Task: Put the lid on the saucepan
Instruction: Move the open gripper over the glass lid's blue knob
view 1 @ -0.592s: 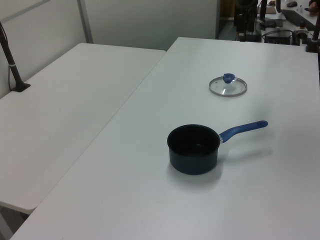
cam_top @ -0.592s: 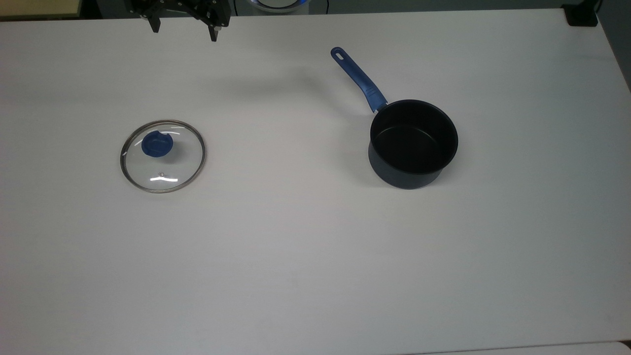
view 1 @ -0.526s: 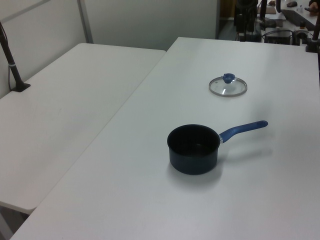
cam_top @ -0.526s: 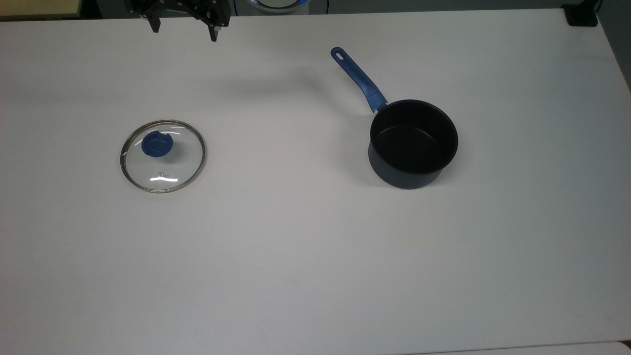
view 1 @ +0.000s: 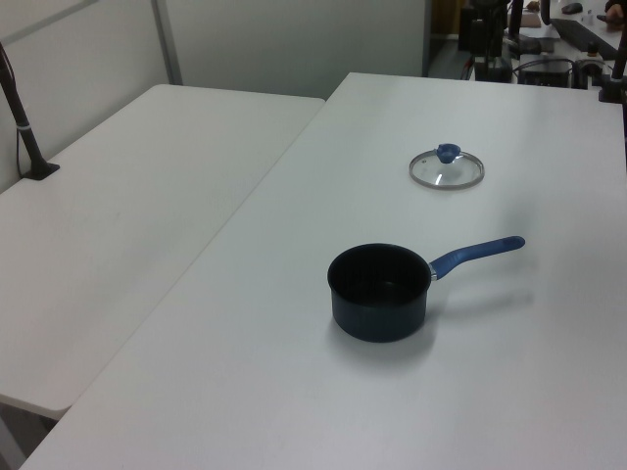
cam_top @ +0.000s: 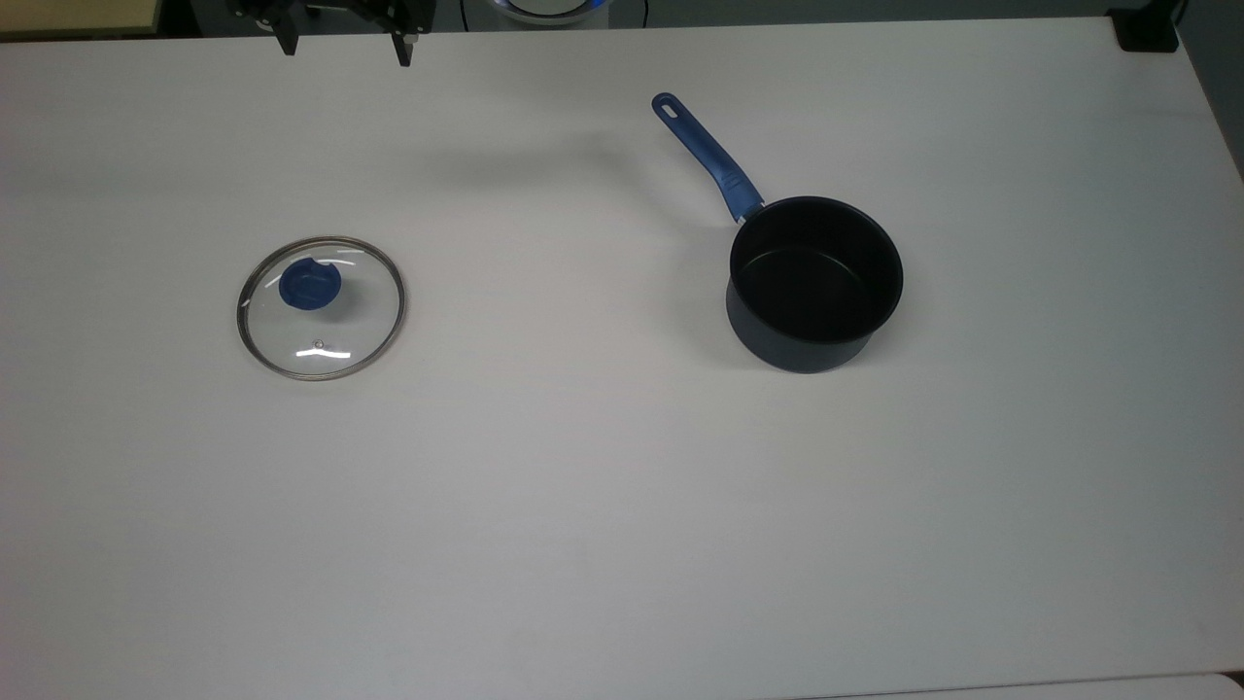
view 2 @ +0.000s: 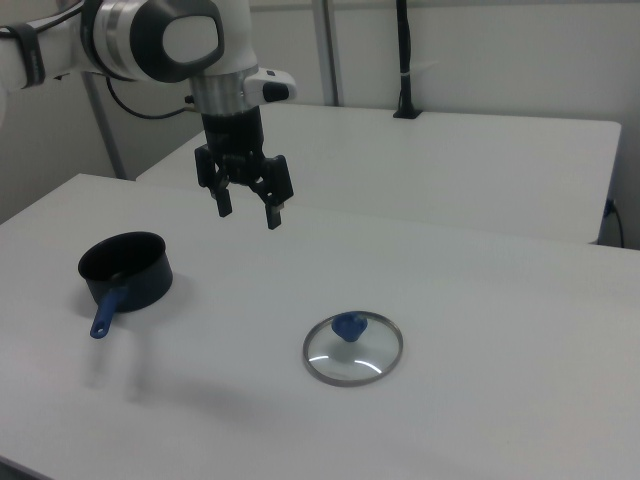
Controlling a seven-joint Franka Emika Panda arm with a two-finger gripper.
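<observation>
On the table (cam_top: 603, 486), the saucepan (cam_top: 814, 284) sits empty, lid (cam_top: 321, 307) well apart, tool (view 2: 247, 212) spread.

The arm reaches in from the right view's upper left, its white wrist link turned straight down. Below it hangs the black gripper (view 2: 248, 210), pointing downward with its two fingers (view 2: 272, 215) spread well apart — nothing between them (the tips hang in the air). In the top view, the gripper (cam_top: 342, 44) shows at the upper edge — fingers likewise apart.
</observation>
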